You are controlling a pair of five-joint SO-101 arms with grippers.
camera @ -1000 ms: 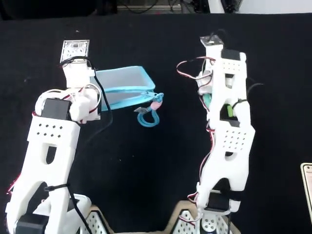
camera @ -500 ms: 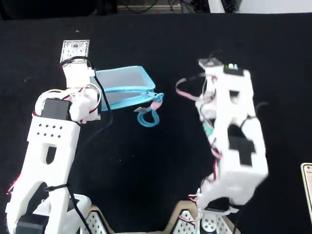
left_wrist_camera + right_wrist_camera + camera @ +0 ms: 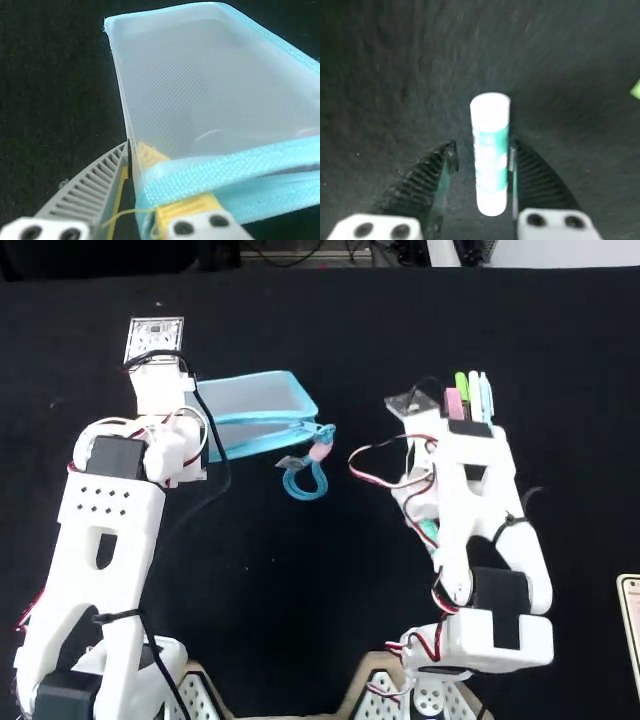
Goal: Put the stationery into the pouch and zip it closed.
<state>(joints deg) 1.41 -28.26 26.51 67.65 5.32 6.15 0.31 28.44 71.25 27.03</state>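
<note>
A light-blue mesh pouch [image 3: 255, 412] lies at the back left, its zip pull with a pink tag [image 3: 320, 451] and a blue cord loop [image 3: 304, 483] pointing toward the middle. My left gripper [image 3: 193, 440] is shut on the pouch's left end; its fingers pinch the blue edging [image 3: 210, 172] at the corner [image 3: 132, 150]. My right gripper [image 3: 480, 147] is part open around a white and teal glue stick [image 3: 491, 160], which peeks out under the arm [image 3: 428, 530]. Four markers, green, pink, white and light blue [image 3: 468, 395], lie just beyond the right arm.
A cream card [image 3: 630, 625] sits at the table's right edge. Both arm bases [image 3: 400, 695] stand at the front edge. Bare black tabletop [image 3: 300, 580] stretches between the two arms and behind the pouch.
The right arm has drawn back toward its base, uncovering the four markers. The left arm and the pouch have barely moved.
</note>
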